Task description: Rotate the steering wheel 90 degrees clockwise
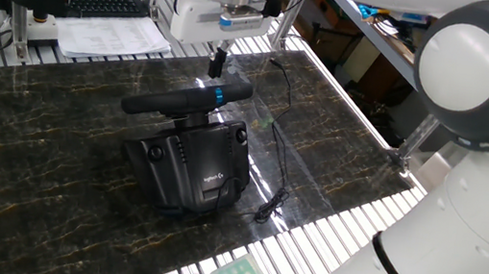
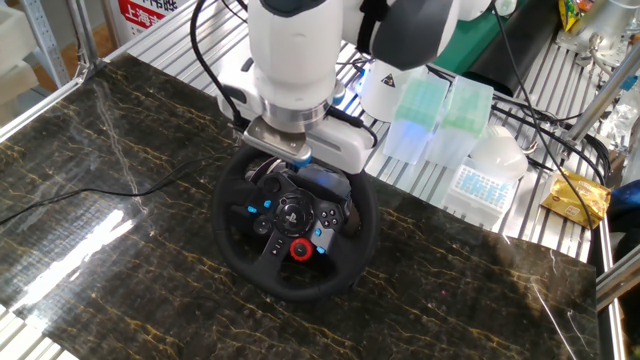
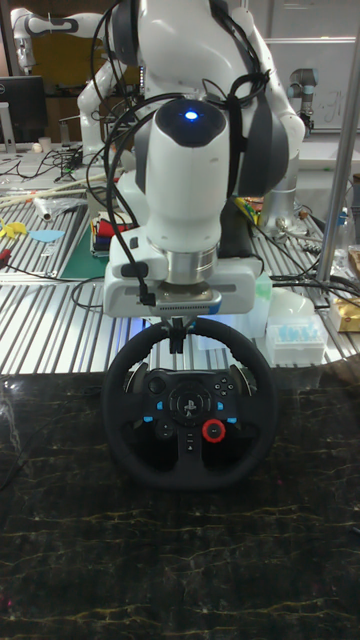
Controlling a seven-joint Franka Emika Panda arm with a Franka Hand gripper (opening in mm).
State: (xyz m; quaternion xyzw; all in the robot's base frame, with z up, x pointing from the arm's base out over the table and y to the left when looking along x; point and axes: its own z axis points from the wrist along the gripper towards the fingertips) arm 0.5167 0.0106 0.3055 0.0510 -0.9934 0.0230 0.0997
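tool [image 1: 221, 60] just above steering wheel [image 3: 190, 475] top rim, by blue stripe | fingers narrow, nothing held | wheel upright on tabletop [image 2: 120, 180]

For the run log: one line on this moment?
gripper: above wheel top, state unclear | steering wheel: upright, blue stripe up | rotation: not started

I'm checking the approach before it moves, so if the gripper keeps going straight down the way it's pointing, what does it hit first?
The gripper points straight down above the top of the steering wheel, right by the blue stripe. It would most likely meet the rim there first. Its fingers look closed, though the exact depth alignment is hard to confirm.
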